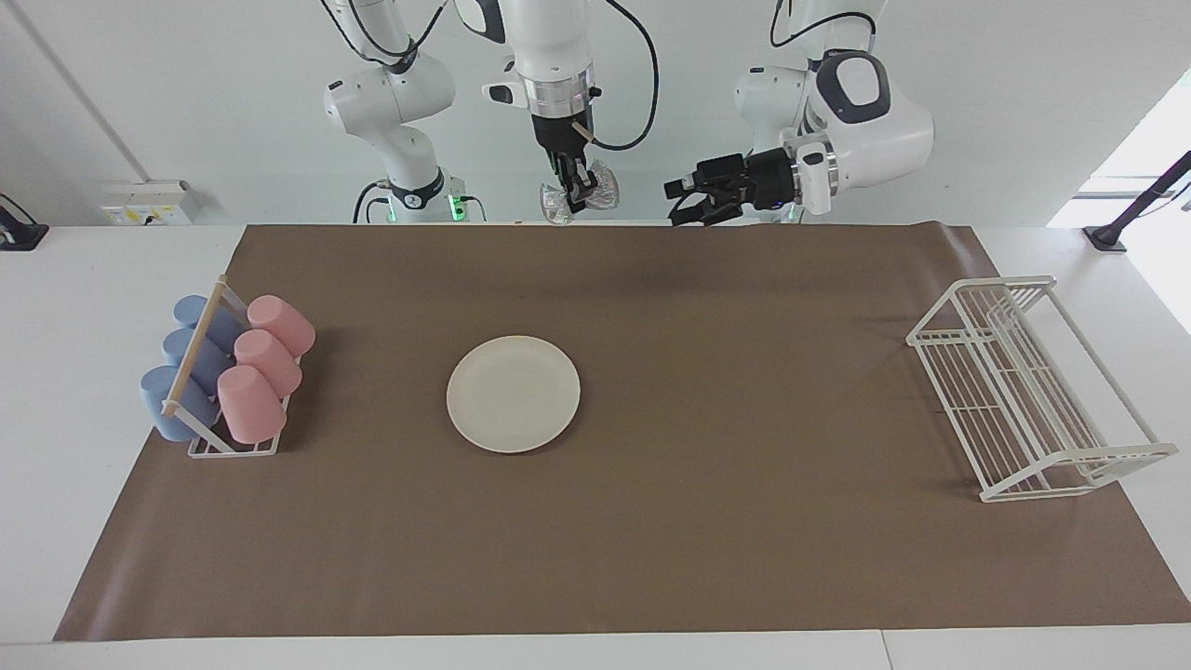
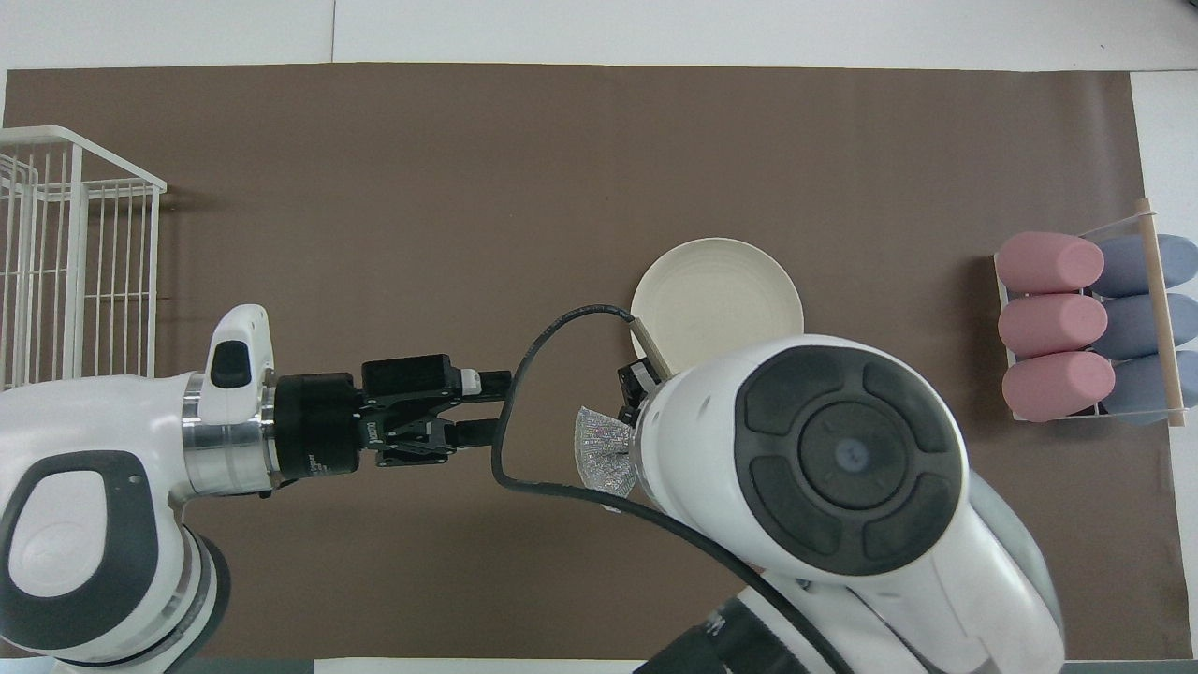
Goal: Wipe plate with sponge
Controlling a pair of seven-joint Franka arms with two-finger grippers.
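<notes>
The cream-white plate [image 1: 514,393] lies flat on the brown mat, near the middle and a little toward the right arm's end; it also shows in the overhead view [image 2: 717,304]. My right gripper [image 1: 579,194] hangs high over the middle of the mat, shut on the silvery glittery sponge [image 1: 603,190], well above the plate and apart from it. In the overhead view the sponge [image 2: 606,452] sticks out beside the right arm's wrist, which covers the plate's nearer rim. My left gripper [image 1: 684,203] points sideways toward the sponge, open and empty, also seen in the overhead view [image 2: 485,406].
A rack with pink and blue cups [image 1: 228,372] stands at the right arm's end of the mat [image 1: 744,512]. A white wire dish rack [image 1: 1033,386] stands at the left arm's end. A black cable loops from the right wrist.
</notes>
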